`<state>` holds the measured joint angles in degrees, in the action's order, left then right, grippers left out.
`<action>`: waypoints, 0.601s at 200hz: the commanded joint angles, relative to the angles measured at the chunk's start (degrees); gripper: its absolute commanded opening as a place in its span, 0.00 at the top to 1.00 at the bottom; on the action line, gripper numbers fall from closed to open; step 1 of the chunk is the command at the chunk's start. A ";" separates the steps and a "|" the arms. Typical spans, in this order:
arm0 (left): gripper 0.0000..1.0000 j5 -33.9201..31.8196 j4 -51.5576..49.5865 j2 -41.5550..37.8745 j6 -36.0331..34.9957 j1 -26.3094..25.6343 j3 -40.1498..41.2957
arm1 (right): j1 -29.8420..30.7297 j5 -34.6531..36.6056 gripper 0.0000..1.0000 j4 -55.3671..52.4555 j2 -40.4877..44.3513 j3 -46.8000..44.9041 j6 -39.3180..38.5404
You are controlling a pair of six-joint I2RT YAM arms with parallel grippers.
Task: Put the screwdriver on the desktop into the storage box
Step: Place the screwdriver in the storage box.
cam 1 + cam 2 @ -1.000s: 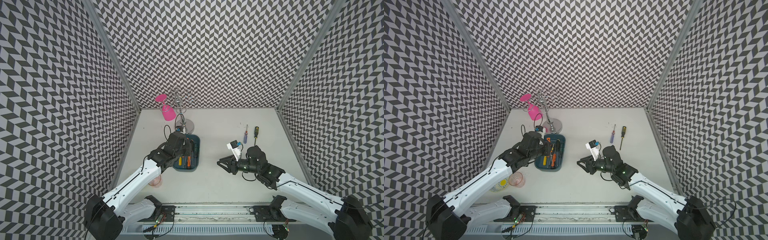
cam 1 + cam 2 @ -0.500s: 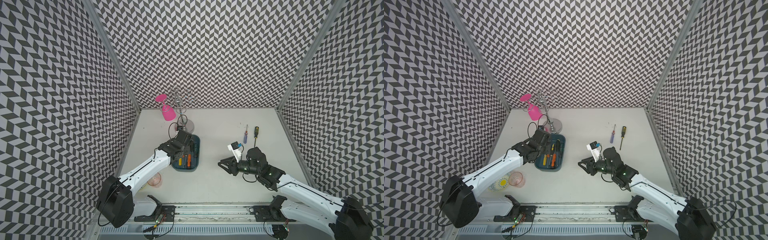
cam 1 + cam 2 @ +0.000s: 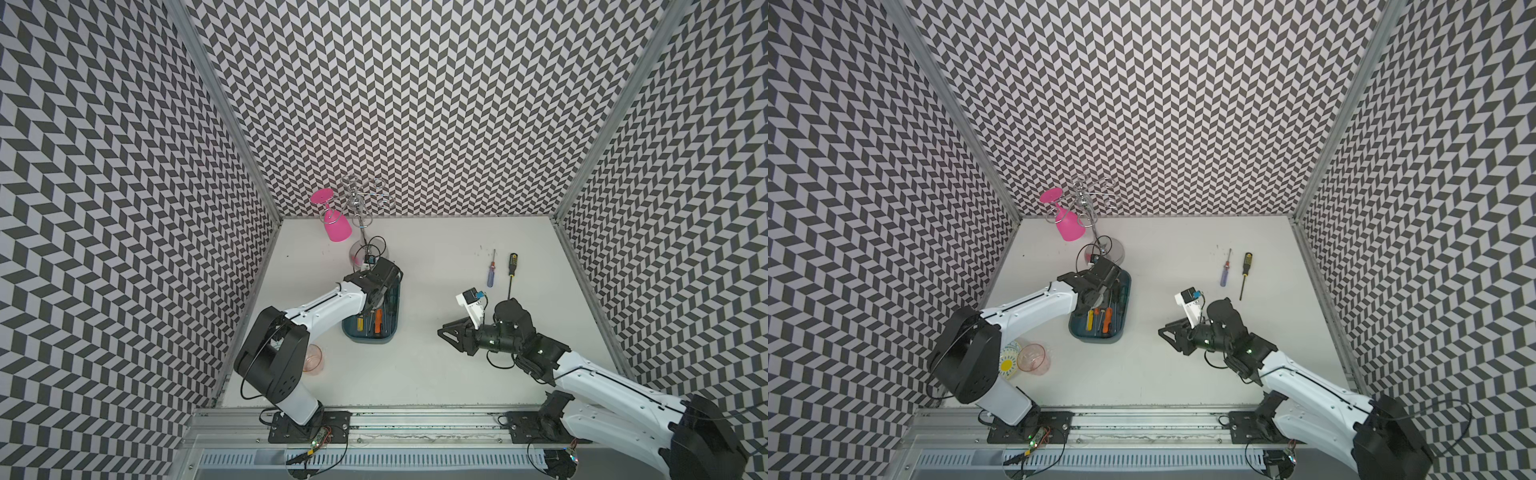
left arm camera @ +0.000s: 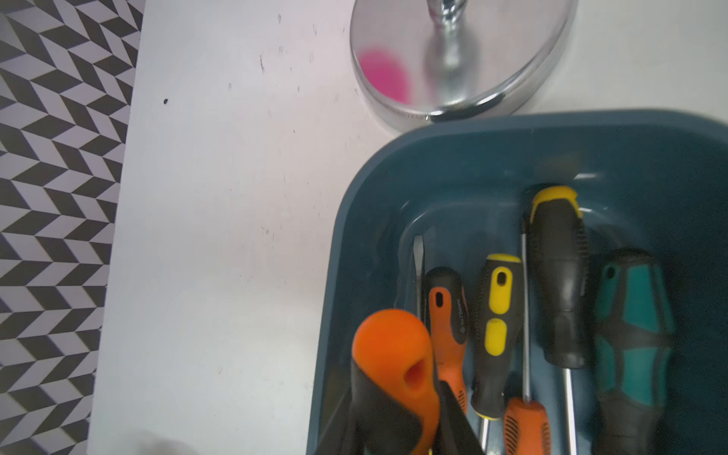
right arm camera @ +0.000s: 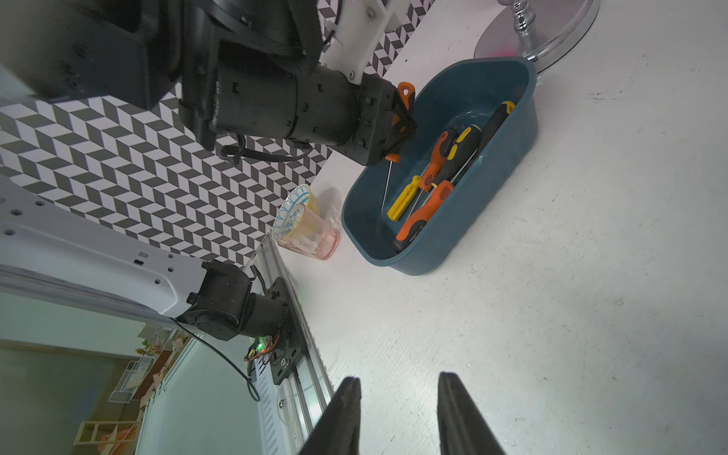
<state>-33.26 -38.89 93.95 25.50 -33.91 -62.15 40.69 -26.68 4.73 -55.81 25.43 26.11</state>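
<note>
**Top views.** The left pincer (image 3: 375, 297) is seen over the left-wall side of the storage box (image 3: 369, 340). What it grips is not clear from above. The right pincer (image 3: 449, 337) hovers over bare bench (image 3: 415, 249), partly open and empty. A blue-handled screwdriver (image 3: 491, 275) and a black-and-yellow screwdriver (image 3: 511, 270) lie side by side on the bench, well apart from the box. Their long axes run front to back, and the right arm is the nearer one.

**Left wrist.** An orange-handled screwdriver (image 4: 394, 354) is clamped between the fingers (image 4: 453, 417). Its butt points toward the box end beside the chrome stand base (image 4: 453, 78). The long axis is judged to run along the box's length. Several other screwdrivers are noted lying in the box beneath it.

**Right wrist.** The held shaft is seen angling down inside the box. Whether its tip touches the floor cannot be told. The right pincer's jaws stand apart with nothing between them.

**Judgement.** Release into the box is taken as the step in hand.
</note>
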 commanded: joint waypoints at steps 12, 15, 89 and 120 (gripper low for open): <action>0.99 -3.41 -3.03 3.26 1.02 -0.85 -2.69 | -0.17 0.22 0.64 2.91 0.96 -0.64 0.41; 0.99 -3.42 -3.03 3.47 0.97 -0.81 -2.79 | -0.17 0.22 0.64 2.86 0.97 -0.65 0.43; 0.89 -4.62 -3.01 8.24 1.04 -0.89 -4.86 | -0.17 0.44 0.64 2.65 1.54 -1.17 0.82; 0.67 -5.58 -3.73 8.79 2.13 -0.90 -5.41 | -0.17 0.40 0.64 2.66 1.54 -1.25 0.95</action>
<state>-36.67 -41.34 102.35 25.93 -34.50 -65.91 40.69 -26.59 4.73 -55.05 24.69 26.61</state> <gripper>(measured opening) 0.272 0.359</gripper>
